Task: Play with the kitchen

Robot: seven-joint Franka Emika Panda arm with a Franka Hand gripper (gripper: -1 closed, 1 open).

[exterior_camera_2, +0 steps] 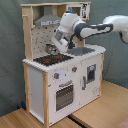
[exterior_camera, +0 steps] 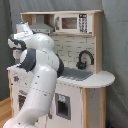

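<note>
My arm's reaching over the kitchen (exterior_camera_2: 60,75), which stands on the wood floor w/ a grey curtain behind. My gripper (exterior_camera_2: 53,47) hangs low above the back of the black stovetop (exterior_camera_2: 52,59), just under the grey hood (exterior_camera_2: 47,21). Jaws: can't tell if they're released or clenched; something dark sits right at their tips in the second exterior view, maybe a small pot or pan, but I can't make it out. In the first exterior view my own arm covers the stove side, so no help there.

Rel. to the jaws: the red burner rings lie directly below; the sink (exterior_camera: 76,75) w/ its black tap (exterior_camera: 84,58) is off to the side, past my wrist; the microwave (exterior_camera: 73,22) is up above it; the oven door (exterior_camera_2: 64,95) and knobs (exterior_camera_2: 65,73) are down on the front face.

Step in hand, I'd judge: working at the stovetop, approx. early-to-mid play. Next move calls for a short, careful descent or lift near the burner, keeping clear of the hood edge and the back wall.
</note>
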